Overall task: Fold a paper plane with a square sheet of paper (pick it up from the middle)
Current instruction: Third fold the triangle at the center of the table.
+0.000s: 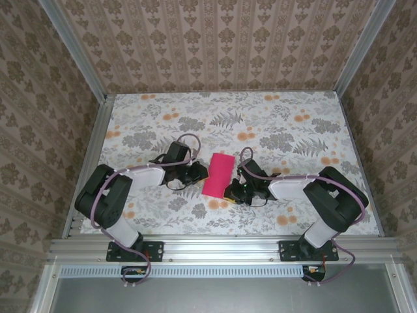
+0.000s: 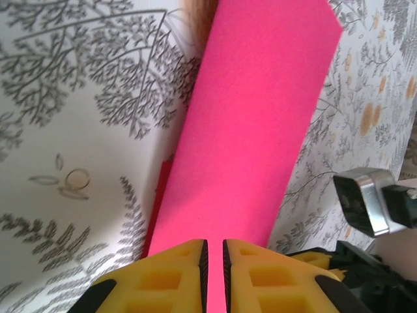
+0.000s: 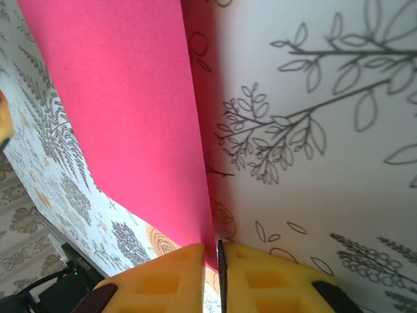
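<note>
Top external: the square sheet of paper (image 1: 218, 175), apparently folded into a narrow strip, lies mid-table on the tablecloth (image 1: 280, 117) between the left gripper (image 1: 197, 173) and the right gripper (image 1: 234, 190). Left wrist: yellow fingers (image 2: 169, 277) stand nearly closed, hovering over the strip. Right wrist: fingers (image 3: 260, 280) are closing on the strip's edge. Such thin paper is light, floppy and easily creased, so edge pinches with gentle tension suit it.

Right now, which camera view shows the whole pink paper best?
The top external view: the pink paper appears nearly whole, a narrow folded strip. The left wrist view shows most of its length, the right wrist view a cropped part.
</note>
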`<act>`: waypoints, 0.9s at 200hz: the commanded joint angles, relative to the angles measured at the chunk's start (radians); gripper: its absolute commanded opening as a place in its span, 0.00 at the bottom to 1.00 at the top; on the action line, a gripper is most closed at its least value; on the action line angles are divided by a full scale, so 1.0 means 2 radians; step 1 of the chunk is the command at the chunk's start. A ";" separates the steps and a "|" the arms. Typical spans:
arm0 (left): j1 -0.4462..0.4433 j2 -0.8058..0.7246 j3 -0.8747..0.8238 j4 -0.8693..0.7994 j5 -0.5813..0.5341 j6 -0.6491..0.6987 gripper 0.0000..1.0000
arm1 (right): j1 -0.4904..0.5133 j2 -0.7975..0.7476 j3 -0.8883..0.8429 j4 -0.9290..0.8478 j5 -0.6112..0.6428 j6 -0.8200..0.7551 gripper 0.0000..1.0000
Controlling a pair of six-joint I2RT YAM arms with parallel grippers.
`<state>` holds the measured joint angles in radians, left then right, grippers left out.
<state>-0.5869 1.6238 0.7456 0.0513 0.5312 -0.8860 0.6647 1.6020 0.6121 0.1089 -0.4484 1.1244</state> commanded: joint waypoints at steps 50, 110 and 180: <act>0.009 0.060 0.068 0.003 0.025 0.026 0.17 | 0.002 -0.036 0.000 -0.039 0.017 -0.004 0.00; 0.010 0.106 0.102 -0.012 0.036 0.045 0.17 | -0.004 -0.058 0.016 -0.140 -0.006 -0.059 0.00; 0.007 0.130 0.114 -0.049 0.031 0.062 0.16 | -0.012 -0.049 0.052 -0.142 -0.006 -0.032 0.01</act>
<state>-0.5735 1.8679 0.9409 0.0090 0.5808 -0.8047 0.6495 1.4998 0.6609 -0.1310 -0.4465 1.0431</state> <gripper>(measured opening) 0.159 0.057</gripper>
